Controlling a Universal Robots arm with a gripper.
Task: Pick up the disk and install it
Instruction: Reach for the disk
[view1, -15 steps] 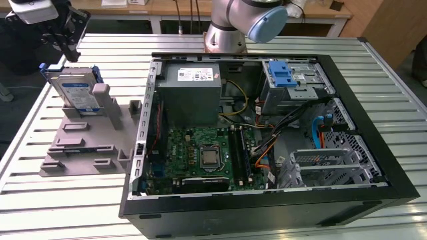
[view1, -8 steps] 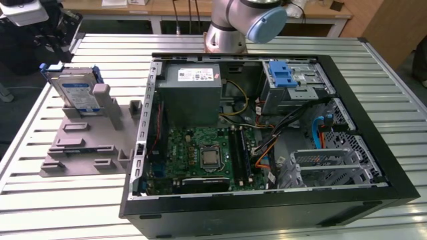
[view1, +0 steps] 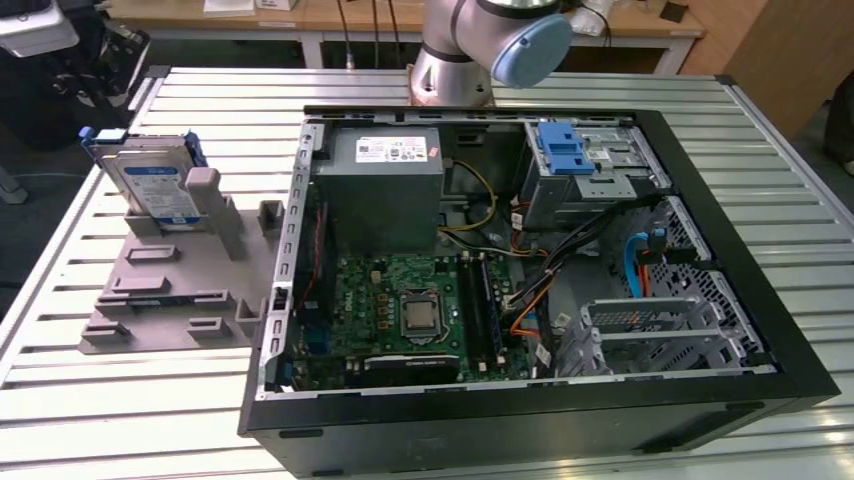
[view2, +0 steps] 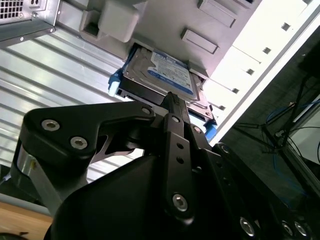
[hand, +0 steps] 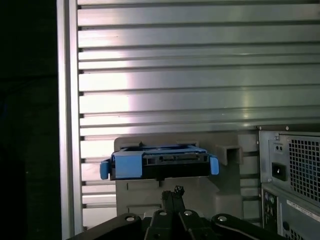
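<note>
The disk (view1: 150, 185) is a silver hard drive with a blue-and-white label and a blue frame. It stands on edge in a grey holder (view1: 174, 290) at the exterior view's left, beside the open computer case (view1: 534, 405). In both wrist views the disk (view2: 165, 75) (hand: 160, 165) lies just beyond my gripper (view2: 171, 97) (hand: 172, 192). The black fingers are drawn together at their tips, nothing sits between them, and they are apart from the disk.
Inside the case are a grey power supply box (view1: 387, 170), a green motherboard (view1: 414, 305) and a metal drive bay with a blue latch (view1: 567, 155). The ribbed metal table (view1: 134, 420) runs around the case. The arm's base (view1: 454, 60) stands behind the case.
</note>
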